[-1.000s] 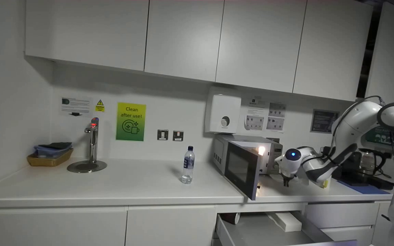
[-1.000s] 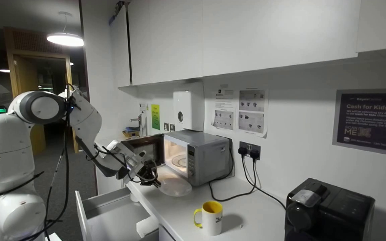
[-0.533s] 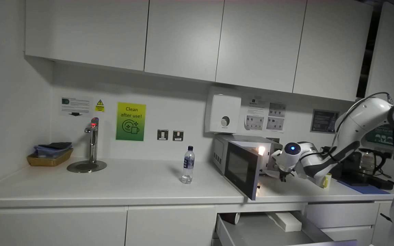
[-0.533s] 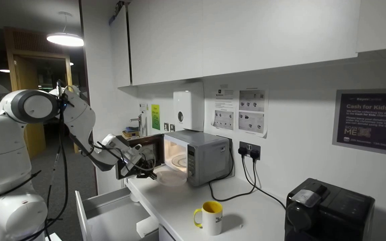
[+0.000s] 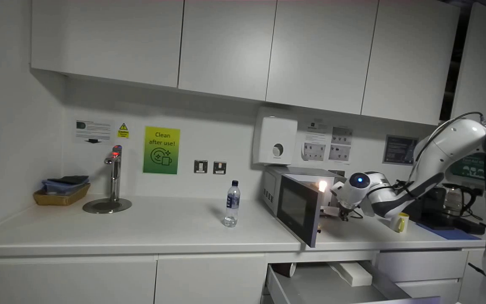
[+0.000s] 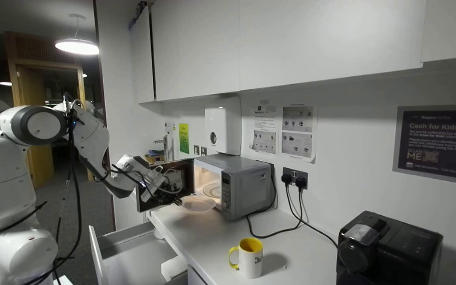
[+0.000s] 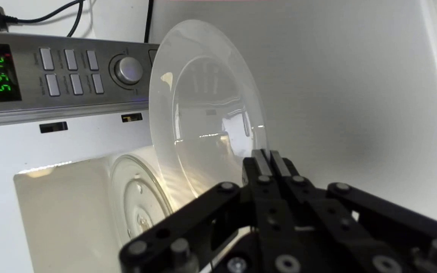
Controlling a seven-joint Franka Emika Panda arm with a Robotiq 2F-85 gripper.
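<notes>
Shifted closer to the microwave (image 6: pixel 234 186), a glossy, whitish, wide-rimmed plate (image 7: pixel 207 104) is pinched between the fingers (image 7: pixel 280 165).

1. Glossy white arm (image 6: pixel 93 136), rounded segments, dark grey joint bands (image 6: pixel 19 125)
2. Black cables (image 6: pixel 72 154) tied along it
3. Round blue light (image 5: pixel 360 180) on a dark wrist disc (image 5: pixel 365 184)
4. Black jaws with silvery screw heads (image 7: pixel 237 264)

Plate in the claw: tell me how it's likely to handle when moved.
The plate is probably stiff: it shows no bend though the claw grips only its rim. That one-edge hold may let it pivot. Its reflective face suggests it could be slippery.
</notes>
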